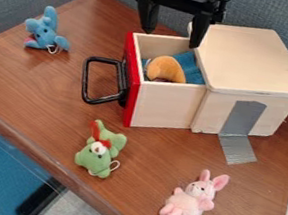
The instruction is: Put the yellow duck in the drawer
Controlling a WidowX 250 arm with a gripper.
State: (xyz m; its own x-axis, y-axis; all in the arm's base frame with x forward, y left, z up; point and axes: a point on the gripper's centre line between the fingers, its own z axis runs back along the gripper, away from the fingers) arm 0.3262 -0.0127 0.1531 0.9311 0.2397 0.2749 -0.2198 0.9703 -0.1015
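Observation:
My gripper [171,38] hangs at the top of the view over the back part of the drawer, open, its two fingers wide apart with nothing held. The wooden drawer [167,108] with a red front and black handle is pulled out of its box toward the left. Inside it lies a yellow-orange plush thing [167,69], which may be the duck; its lower part is hidden by the drawer wall. Blue fabric [189,67] lies beside it in the drawer.
The wooden box [254,59] stands right of the drawer, taped to the table [62,83]. A blue plush [46,32] is at the upper left, a green plush [99,154] in front of the drawer, and a pink rabbit [191,199] lower right. Blue partitions stand behind.

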